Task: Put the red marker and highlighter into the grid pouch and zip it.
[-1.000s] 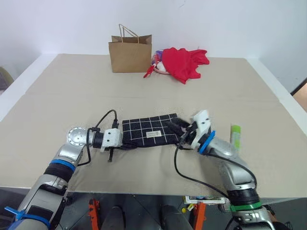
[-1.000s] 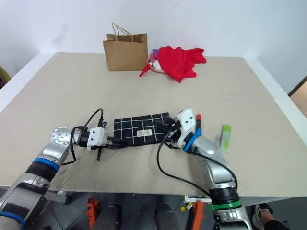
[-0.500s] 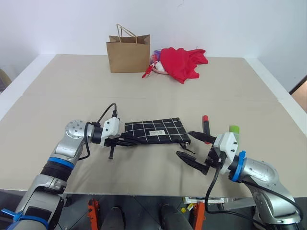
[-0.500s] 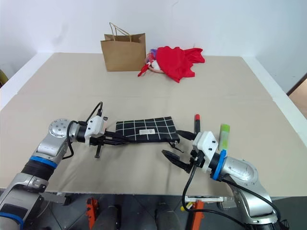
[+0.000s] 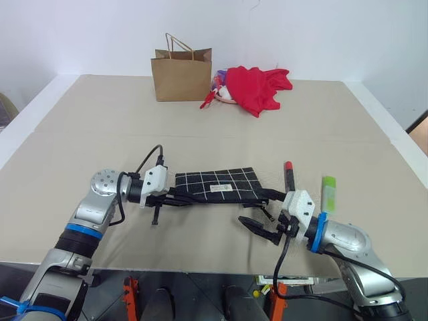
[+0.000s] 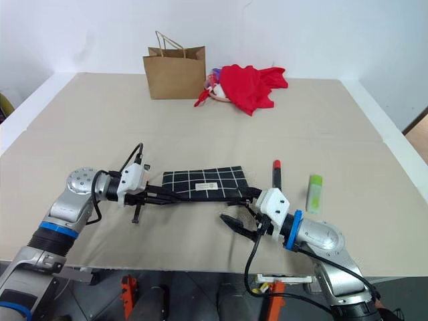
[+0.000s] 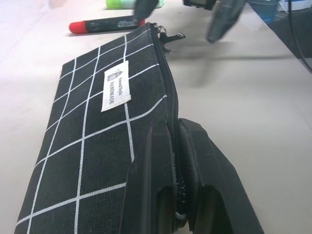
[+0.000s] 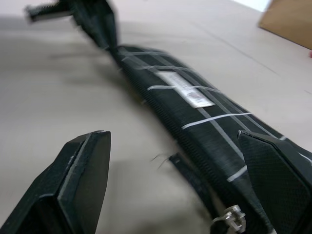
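Note:
The grid pouch (image 5: 217,187) lies tilted on the table, label up. My left gripper (image 5: 175,198) is shut on its left end; in the left wrist view the fingers (image 7: 161,161) pinch the zipper edge of the pouch (image 7: 92,131). My right gripper (image 5: 263,212) stands open just short of the pouch's right end, touching nothing. The zipper pull (image 8: 231,214) hangs at that end, between the wide jaws. The red marker (image 5: 289,175) lies right of the pouch. Further right lies the green highlighter (image 5: 328,192).
A brown paper bag (image 5: 182,75) stands at the table's far side with a red cloth (image 5: 257,85) beside it. The table's near edge (image 5: 200,267) runs just below both arms. A black cable (image 5: 148,164) loops over my left wrist.
My right gripper has opened wide and drawn back from the pouch's right end toward the near edge, uncovering the red marker. My left gripper keeps its hold, lifted slightly.

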